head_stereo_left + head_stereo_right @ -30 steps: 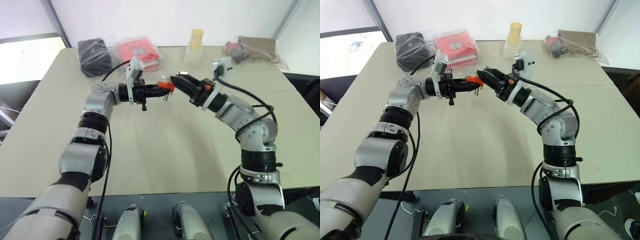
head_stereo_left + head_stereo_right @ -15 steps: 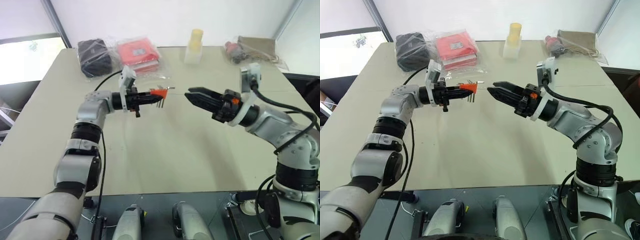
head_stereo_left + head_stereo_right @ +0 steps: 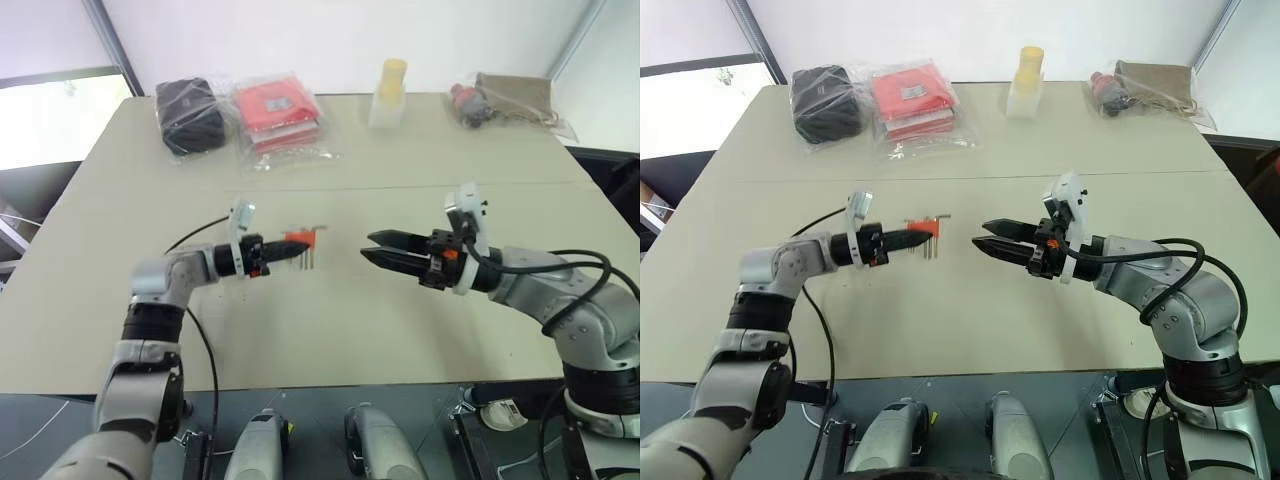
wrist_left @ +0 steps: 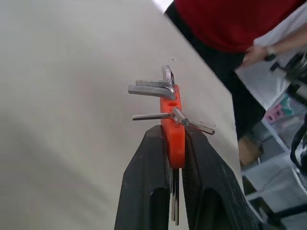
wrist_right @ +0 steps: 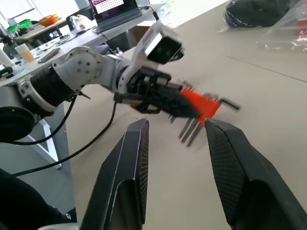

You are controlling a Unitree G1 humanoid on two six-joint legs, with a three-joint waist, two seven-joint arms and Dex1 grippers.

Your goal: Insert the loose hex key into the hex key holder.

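1. Your left claw clamps the small orange plastic hex key holder, thin grey metal keys splaying out, above the matte beige surface.
2. Your right claw stands spread, empty, facing it.

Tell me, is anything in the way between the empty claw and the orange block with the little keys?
No. Just bare table shows between the open right claw and the hex key holder, which the left claw pinches.

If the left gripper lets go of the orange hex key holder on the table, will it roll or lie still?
The hex key holder probably lies still: it looks like a flat block, and its keys stick out sideways, which should stop rolling. It seems stiff and light, since the left gripper holds it by one end without visible sag.
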